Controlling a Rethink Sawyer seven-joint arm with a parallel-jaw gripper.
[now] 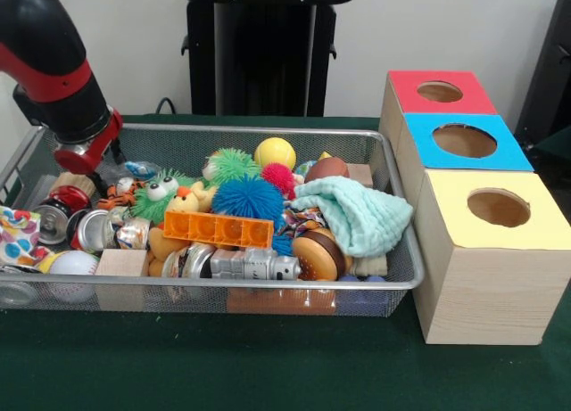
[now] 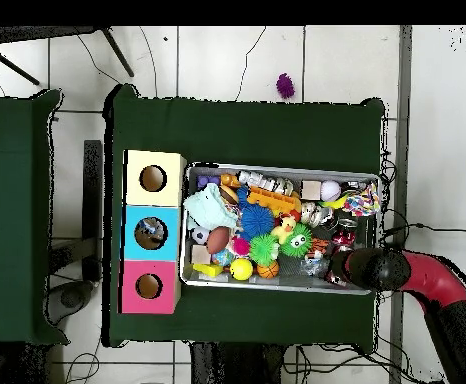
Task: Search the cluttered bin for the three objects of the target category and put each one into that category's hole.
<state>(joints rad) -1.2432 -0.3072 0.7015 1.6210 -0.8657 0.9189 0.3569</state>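
- The mesh bin (image 1: 268, 133) sits on the green table (image 1: 268, 375), packed with toys and odds and ends.
- The target category is not marked anywhere, so which three objects belong to it cannot be told.
- In the middle of the bin lie a blue spiky ball (image 1: 247, 197), an orange block strip (image 1: 219, 228) in front of it, a yellow ball (image 1: 275, 152) toward the back, and a pink spiky ball (image 1: 279, 179) between them.
- A mint cloth (image 1: 357, 213) is heaped at the end of the bin nearest the boxes; a toy burger (image 1: 318, 255) lies just beside it at the front.
- A silver toy robot (image 1: 254, 267) lies along the front wall, with a white baseball (image 1: 73, 264) and crushed cans (image 1: 98, 231) at the other end.
- Three wooden boxes stand beside the bin, each with a round hole: red box (image 1: 442, 92), blue box (image 1: 464, 142), yellow box (image 1: 495, 210).
- The gripper (image 1: 76, 181) is down inside the bin's far-from-boxes end, among the cans; whether its fingers are apart or together cannot be told.
- In the overhead view a purple spiky ball (image 2: 285, 86) lies on the floor, well apart from the table.
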